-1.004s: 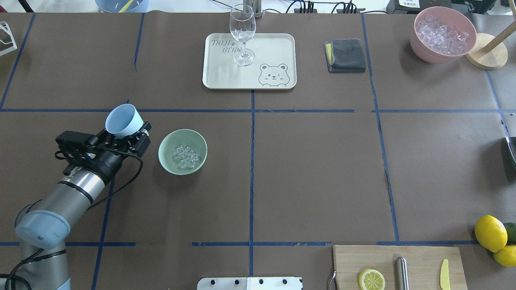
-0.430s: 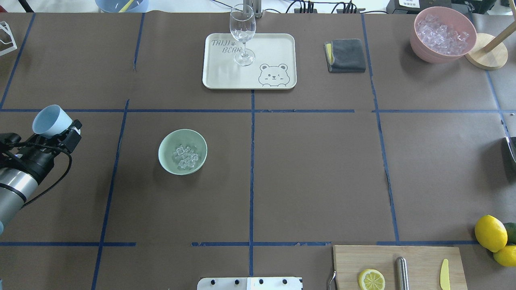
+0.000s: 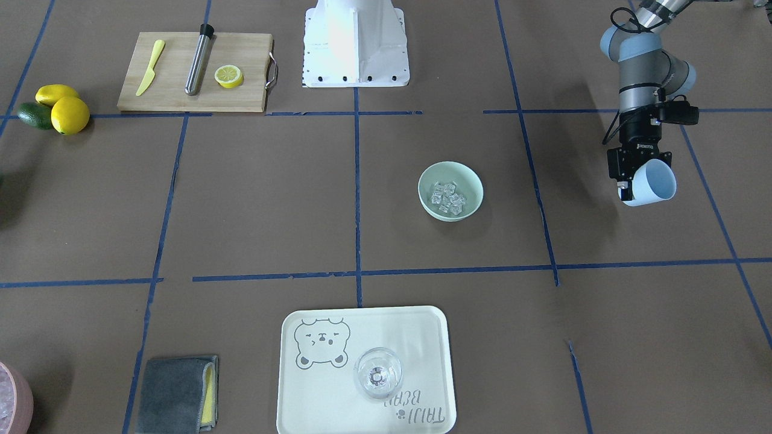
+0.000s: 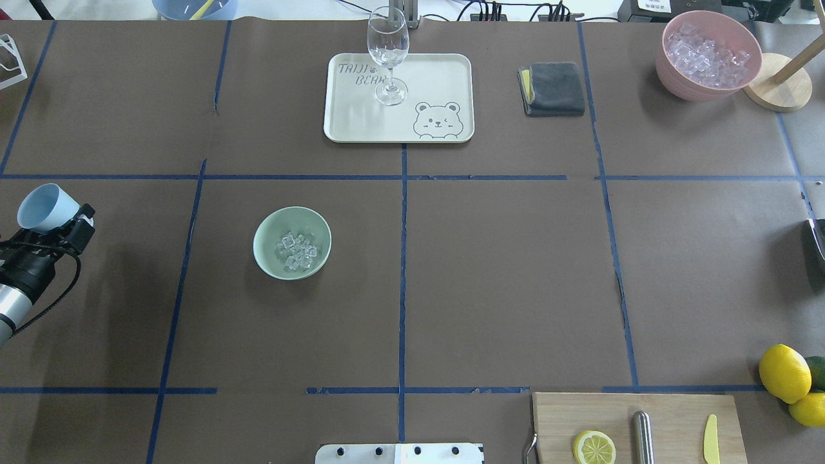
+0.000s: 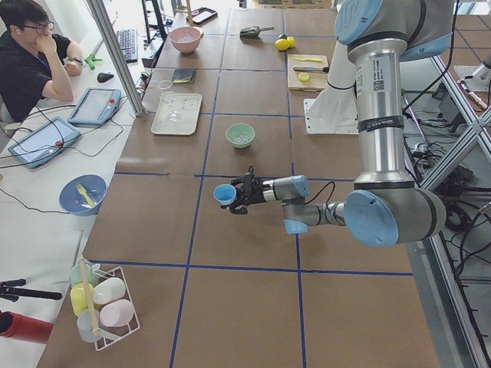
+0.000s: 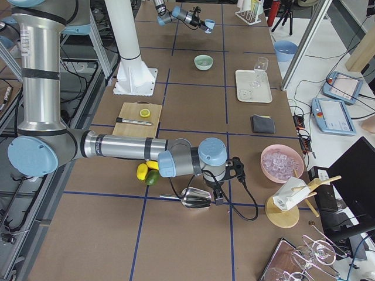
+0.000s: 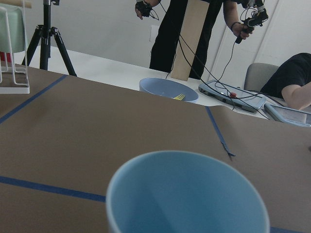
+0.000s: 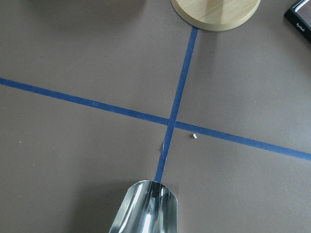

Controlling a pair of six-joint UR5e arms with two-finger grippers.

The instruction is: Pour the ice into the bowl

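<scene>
Brown-papered surface: my left tool [image 4: 67, 219] clamps the stiff pale blue cup [image 4: 40, 206] low down, 9 o'clock of the round mint-green bowl [image 4: 264, 258]; its clear ice cubes [image 4: 296, 251] look slippery.

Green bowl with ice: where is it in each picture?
Front-facing: bowl just right of centre.
Overhead: bowl left of centre.
Exterior left: bowl upper middle.
Exterior right: bowl top middle.
Left wrist: not in it.
Right wrist: not in it.
Shared landmark: the bear tray, on the bowl's far side from the robot.
</scene>
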